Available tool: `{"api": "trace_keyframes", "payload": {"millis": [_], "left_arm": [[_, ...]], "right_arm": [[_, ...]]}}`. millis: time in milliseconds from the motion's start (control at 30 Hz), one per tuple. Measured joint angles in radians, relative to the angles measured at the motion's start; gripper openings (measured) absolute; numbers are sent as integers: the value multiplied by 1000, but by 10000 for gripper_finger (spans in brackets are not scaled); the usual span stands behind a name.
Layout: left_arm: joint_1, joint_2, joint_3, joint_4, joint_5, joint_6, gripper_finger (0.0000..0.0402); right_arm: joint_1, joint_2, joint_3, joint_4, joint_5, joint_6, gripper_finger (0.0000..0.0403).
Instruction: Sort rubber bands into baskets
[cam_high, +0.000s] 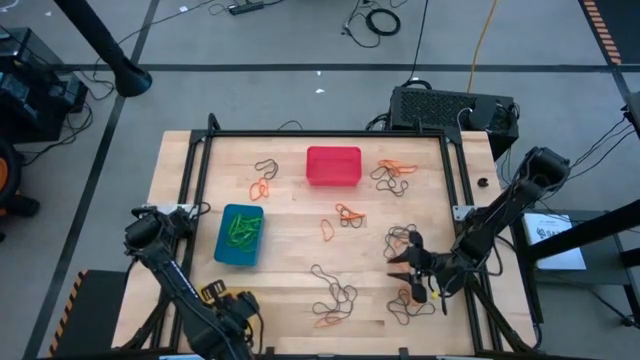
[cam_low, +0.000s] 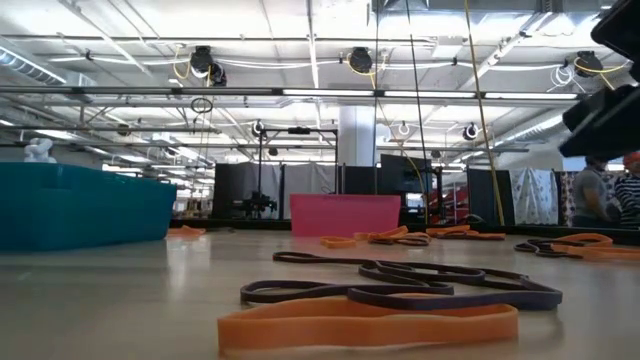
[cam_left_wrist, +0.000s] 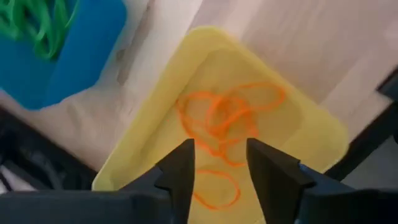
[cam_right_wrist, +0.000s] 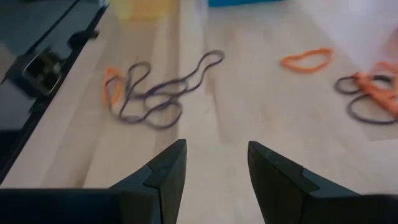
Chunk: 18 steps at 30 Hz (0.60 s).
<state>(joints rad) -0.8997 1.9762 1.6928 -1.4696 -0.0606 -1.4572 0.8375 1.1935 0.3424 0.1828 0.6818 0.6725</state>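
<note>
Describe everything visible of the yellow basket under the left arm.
The yellow basket shows mainly in the left wrist view: a shallow plastic tub with rounded corners and a smooth rim, sitting upright on the wooden table at its edge, close to the blue basket. Several orange rubber bands lie tangled inside. The left gripper hangs above it, open and empty. In the high view the arm hides it.

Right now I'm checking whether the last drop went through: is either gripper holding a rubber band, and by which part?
Nothing is held. The left gripper stands open over the yellow basket; orange rubber bands lie inside. The right gripper is open, empty.
</note>
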Motion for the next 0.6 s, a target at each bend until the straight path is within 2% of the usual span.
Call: {"api": "trace_keyframes", "payload": {"millis": [100,167,233,367,433,500,600], "left_arm": [[21,0,0,-34,47,-4,167],[45,0,0,-29,23,14,170],[67,0,0,6,-98,79,171],[126,0,0,169,-478,333,171],[170,0,0,277,-641,482,171],[223,0,-4,387,-739,628,171],[319,0,-35,520,-757,822,171]], "right_arm": [[0,6,0,0,-46,-24,164],[0,6,0,2,-62,-56,164],[0,6,0,1,-70,-90,164],[0,-17,1,-8,-151,-176,164],[0,-43,15,-71,-187,-187,164],[0,-78,45,-179,-196,-171,164],[0,-122,101,-404,-194,-117,164]]}}
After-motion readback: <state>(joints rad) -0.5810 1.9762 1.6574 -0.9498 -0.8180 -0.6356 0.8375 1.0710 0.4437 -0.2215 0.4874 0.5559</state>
